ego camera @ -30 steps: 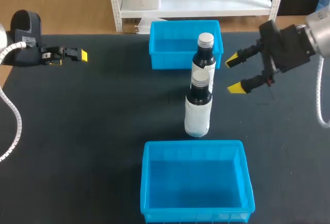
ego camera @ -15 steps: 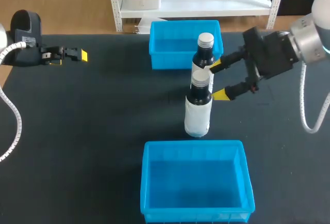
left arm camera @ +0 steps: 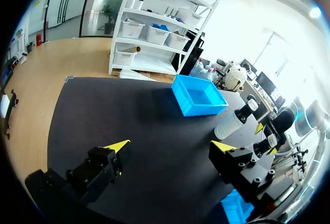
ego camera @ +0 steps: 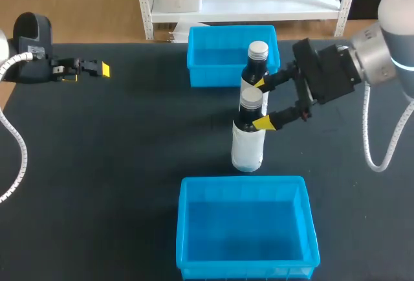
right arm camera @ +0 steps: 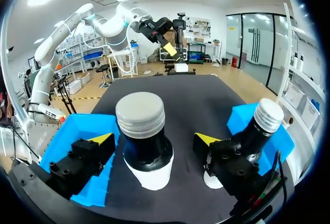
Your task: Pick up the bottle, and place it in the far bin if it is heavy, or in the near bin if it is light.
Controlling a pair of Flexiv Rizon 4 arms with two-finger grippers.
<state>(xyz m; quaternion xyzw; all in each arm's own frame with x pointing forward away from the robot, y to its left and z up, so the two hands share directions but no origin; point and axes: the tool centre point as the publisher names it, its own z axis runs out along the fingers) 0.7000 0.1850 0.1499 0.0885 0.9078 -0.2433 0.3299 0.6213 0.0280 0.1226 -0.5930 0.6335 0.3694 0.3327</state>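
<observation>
Count: two claws, two bottles, two bins, one dark table (ego camera: 129, 164).

Left: left claw (ego camera: 101, 70) hangs over the table's left edge, well apart from everything else. The head view gives it edge-on, so its fingers are hard to separate. My left wrist view settles it: the yellow tips are spread wide with only table between them.

Middle: far bin (ego camera: 213, 77) and near bin (ego camera: 184, 229) are both blue. The bottles stand upright between them, dark with white labels and grey caps. Far bottle (ego camera: 257, 67) is just before the far bin. Near bottle (ego camera: 249, 138) is close in front and partly covers it. From the left wrist the two bottles show as two separate shapes, and the near bin is cut to a corner.

Right: right claw (ego camera: 261, 103) is open, with one tip either side of the near bottle's neck. From the head view I cannot tell whether they touch. The right wrist view shows a gap at each finger. There the far bottle stands outside the fingers, its middle hidden behind one.
</observation>
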